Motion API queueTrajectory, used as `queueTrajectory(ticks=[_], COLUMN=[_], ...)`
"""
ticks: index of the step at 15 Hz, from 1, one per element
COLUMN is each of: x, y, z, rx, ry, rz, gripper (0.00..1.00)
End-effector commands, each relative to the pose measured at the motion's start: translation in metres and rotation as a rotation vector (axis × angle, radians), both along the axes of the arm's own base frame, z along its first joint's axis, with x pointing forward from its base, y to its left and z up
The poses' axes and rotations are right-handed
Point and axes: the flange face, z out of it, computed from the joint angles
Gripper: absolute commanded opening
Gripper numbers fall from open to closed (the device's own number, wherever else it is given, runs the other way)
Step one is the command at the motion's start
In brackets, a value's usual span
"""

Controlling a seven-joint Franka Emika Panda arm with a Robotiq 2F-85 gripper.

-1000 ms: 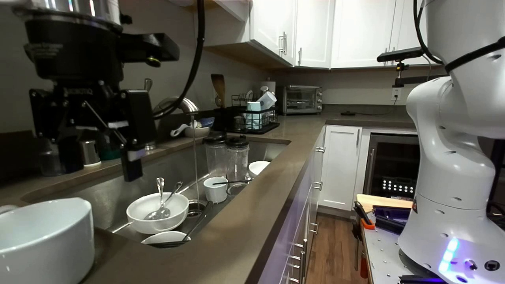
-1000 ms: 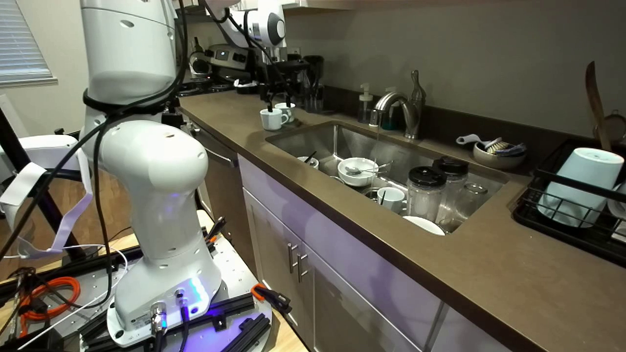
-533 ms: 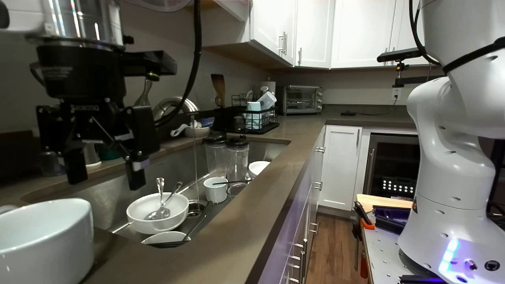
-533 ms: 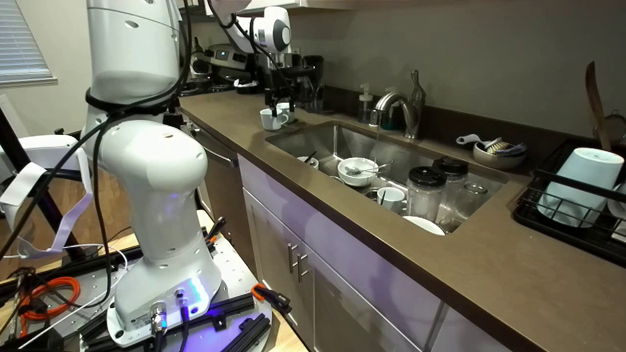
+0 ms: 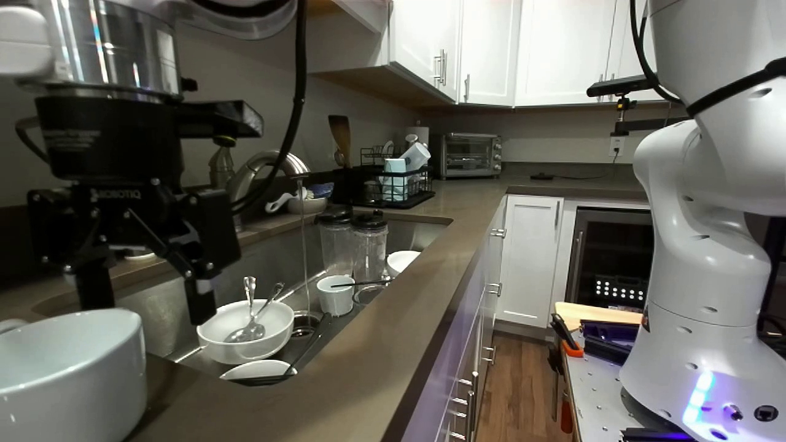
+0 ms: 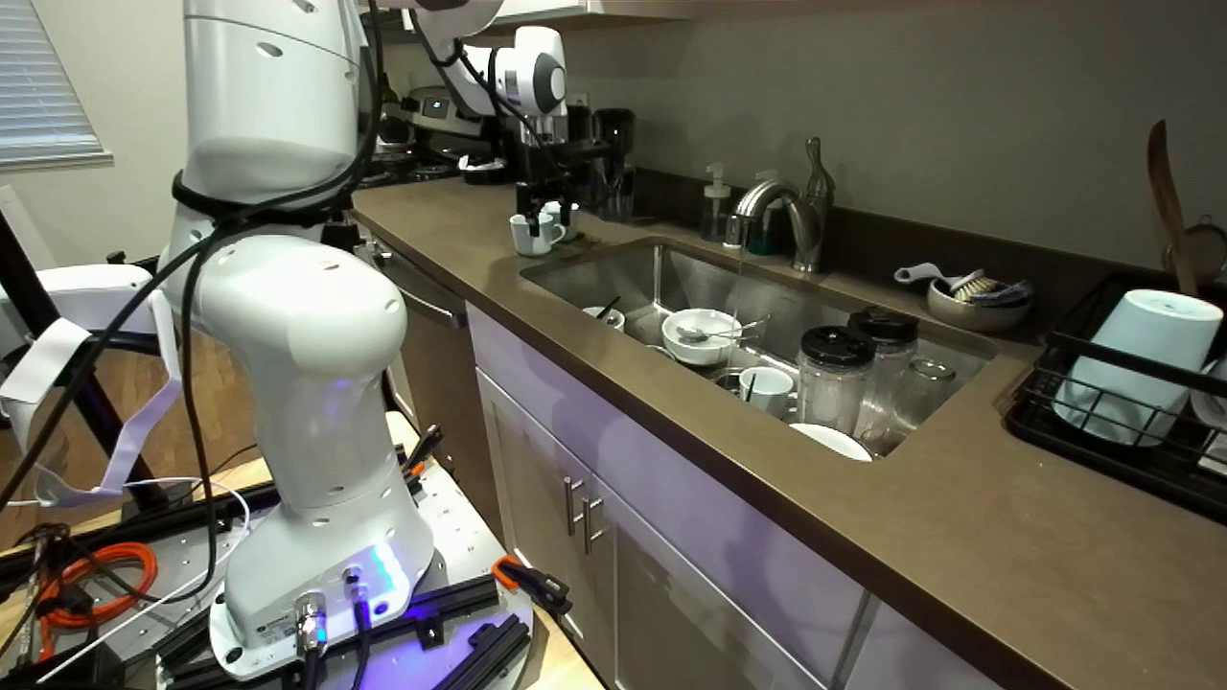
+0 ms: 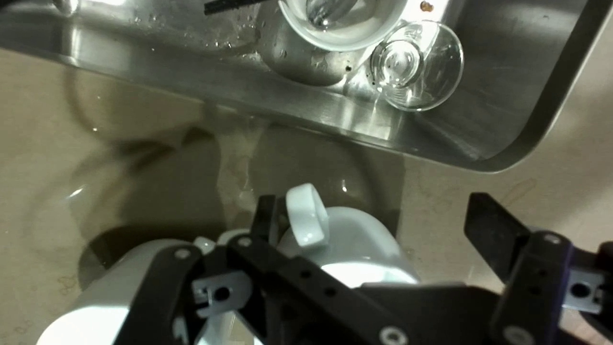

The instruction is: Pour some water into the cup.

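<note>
Tool [image 5: 147, 302], jaws standing wide apart, hovering near two white cups [image 7: 364, 239], both standing on desk [image 6: 1083, 546] beside sink [image 6: 690, 278], water [image 5: 304, 245] running from tap [image 6: 807, 235] into sink, bowl [image 5: 245, 351] in sink holding cutlery [image 5: 253, 331], two lidded jars [image 6: 832, 388] standing in sink, dish rack [image 6: 1040, 431] standing on desk.

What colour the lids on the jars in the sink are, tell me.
Black. The lids show best in an exterior view.

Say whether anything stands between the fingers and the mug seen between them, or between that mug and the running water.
Nothing visible blocks the fingers from the mug. Toward the running water, a bowl with protruding spoon handles sits in the sink; lifting should probably clear it.
</note>
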Motion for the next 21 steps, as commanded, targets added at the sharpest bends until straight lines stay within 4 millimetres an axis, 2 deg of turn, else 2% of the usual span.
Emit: queueTrajectory(ticks=[1,3,4,6,7,10,12,13,18,19,20,21], x=[0.002,0.003,0.003,0.004,0.005,0.006,0.005,0.005,0.004,0.004,0.004,0.004], y=[0.003,0.003,0.002,0.002,0.001,0.001,0.001,0.002,0.003,0.004,0.004,0.005], z=[-0.007,-0.012,-0.014,-0.019,-0.021,-0.023,-0.02,-0.019,-0.014,-0.014,-0.013,-0.012], rx=[0.017,0.015,0.015,0.016,0.017,0.019,0.017,0.017,0.016,0.017,0.017,0.017], ry=[-0.001,0.005,0.008,0.015,0.018,0.018,0.015,0.013,0.005,0.004,0.003,0.002], rz=[0.051,0.059,0.061,0.067,0.067,0.061,0.06,0.059,0.059,0.058,0.058,0.058], gripper=[1.0,1.0,0.94,0.74,0.82,0.67,0.75,0.75,0.69,0.64,0.44,0.43])
